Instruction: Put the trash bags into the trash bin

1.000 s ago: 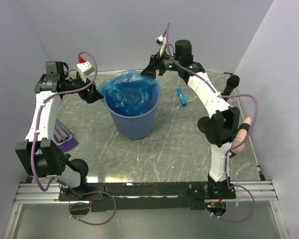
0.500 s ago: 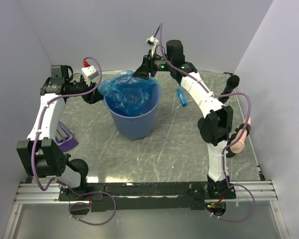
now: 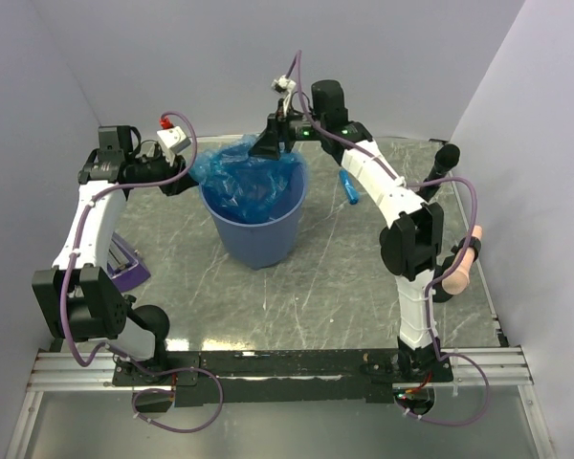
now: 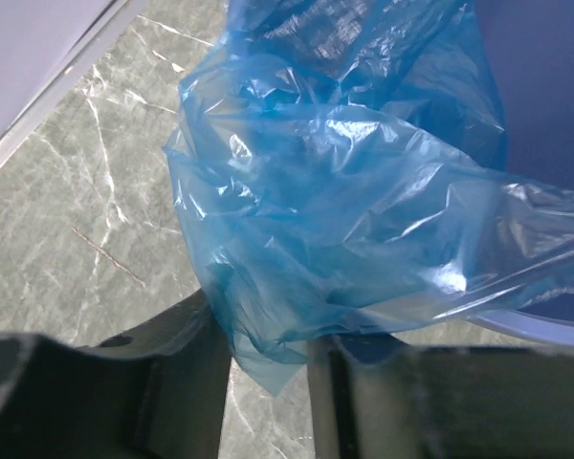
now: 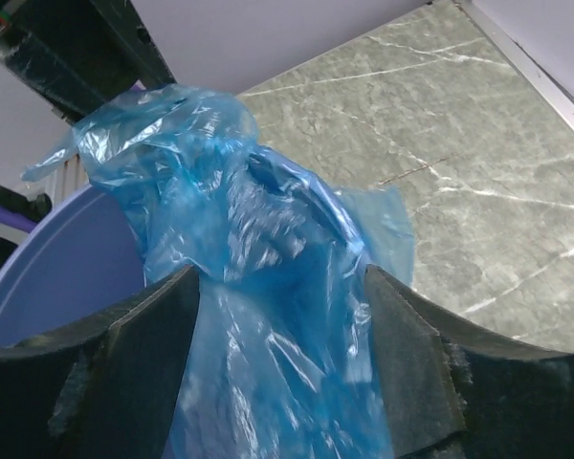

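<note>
**Basically halfway into the trash bin, hump poking over the rim**

Got the trash bag (image 3: 249, 177) heaped in the mouth of the trash bin (image 3: 258, 239), partly down inside, with a crumpled hump sticking up above the rim on the bin's far-left side. Not fully in yet, so calling it mid-stuffing.

Seeing the left fingers (image 4: 172, 382) parked right at the bin's left rim, closing on a corner of the film, with the plastic loose and crumpled from there toward the bin's inside. Probably meant to stop the loose edge flopping outside the bin during a push from the other side.

Seeing the right fingers (image 5: 153, 363) just above the bin's far rim, spread wide and straddling the puffy top of the bag, film bulging up between them. Not clamped on anything, going by the wrist view. Reads more like a set-up for pressing the hump down, or for a fresh grab. Just a guess though.

Thin, slippery, air-filled plastic, so likely to spring back up after any push. Would aim the next move straight down toward the bin's middle, letting go on the left only after getting that edge below the rim.

Also spotted a small blue item (image 3: 348, 187) lying on the counter (image 3: 344, 287) to the right of the bin, well apart from it. Maybe another rolled-up bag, too small to tell.
</note>
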Motion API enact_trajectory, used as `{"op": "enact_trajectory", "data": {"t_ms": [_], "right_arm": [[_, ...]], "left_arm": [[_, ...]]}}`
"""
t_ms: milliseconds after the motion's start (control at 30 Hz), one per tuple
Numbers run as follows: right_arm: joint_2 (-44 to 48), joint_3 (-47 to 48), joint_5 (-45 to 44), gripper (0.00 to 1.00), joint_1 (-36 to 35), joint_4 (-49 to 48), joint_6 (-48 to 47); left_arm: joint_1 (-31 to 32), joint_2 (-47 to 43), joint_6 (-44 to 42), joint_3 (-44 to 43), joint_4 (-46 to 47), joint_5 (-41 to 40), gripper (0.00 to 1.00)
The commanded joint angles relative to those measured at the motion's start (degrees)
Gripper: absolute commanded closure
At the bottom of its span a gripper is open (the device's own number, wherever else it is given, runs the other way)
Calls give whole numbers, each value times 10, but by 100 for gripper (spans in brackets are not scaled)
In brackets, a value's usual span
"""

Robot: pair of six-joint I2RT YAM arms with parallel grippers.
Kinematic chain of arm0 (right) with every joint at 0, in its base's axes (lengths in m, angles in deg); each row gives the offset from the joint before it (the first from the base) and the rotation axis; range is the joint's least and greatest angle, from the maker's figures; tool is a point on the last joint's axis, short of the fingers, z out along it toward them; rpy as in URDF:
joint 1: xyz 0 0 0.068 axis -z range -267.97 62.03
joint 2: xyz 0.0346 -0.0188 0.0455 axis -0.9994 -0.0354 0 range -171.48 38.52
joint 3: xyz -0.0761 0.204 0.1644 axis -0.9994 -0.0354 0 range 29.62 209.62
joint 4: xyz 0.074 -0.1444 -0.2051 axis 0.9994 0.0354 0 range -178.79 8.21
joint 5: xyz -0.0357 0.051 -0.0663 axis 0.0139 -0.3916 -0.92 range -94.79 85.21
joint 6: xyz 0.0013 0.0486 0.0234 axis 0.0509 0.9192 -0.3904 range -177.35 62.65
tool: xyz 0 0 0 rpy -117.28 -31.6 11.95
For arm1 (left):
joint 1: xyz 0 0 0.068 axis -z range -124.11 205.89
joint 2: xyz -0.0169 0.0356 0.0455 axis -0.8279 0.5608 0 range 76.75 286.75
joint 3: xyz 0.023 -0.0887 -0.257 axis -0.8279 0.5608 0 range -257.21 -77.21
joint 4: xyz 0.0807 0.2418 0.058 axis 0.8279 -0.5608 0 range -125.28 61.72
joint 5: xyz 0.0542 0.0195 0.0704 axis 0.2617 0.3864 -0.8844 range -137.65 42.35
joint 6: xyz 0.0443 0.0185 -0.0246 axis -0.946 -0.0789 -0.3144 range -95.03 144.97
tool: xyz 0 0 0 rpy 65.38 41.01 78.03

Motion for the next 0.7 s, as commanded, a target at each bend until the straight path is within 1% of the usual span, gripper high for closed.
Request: {"op": "enact_trajectory", "data": {"t_ms": [0,100,200,267,300,333,467,600,667], "right_arm": [[-10,35,-6,38,-15,-14,-38],[-9,42,-6,62,-17,-19,-43],[4,42,-5,87,-16,-17,-56],[25,36,-15,97,-17,-8,-78],[39,28,-22,100,-18,-3,-90],[51,20,-27,100,-18,1,-104],[119,-34,-44,100,-24,24,-172],[222,-153,-73,100,-43,21,-268],[280,-209,-84,100,-59,34,-329]], "left_arm": [[2,-30,-6,12,34,9,66],[2,-35,-4,18,43,8,70],[2,-38,-4,19,43,7,79],[2,-40,-5,19,38,4,88],[2,-42,-9,19,36,4,94],[2,-45,-12,19,31,2,99],[2,-66,-41,9,-5,18,99],[3,-95,-83,2,-56,43,99],[4,-107,-116,2,-94,54,99]]}}
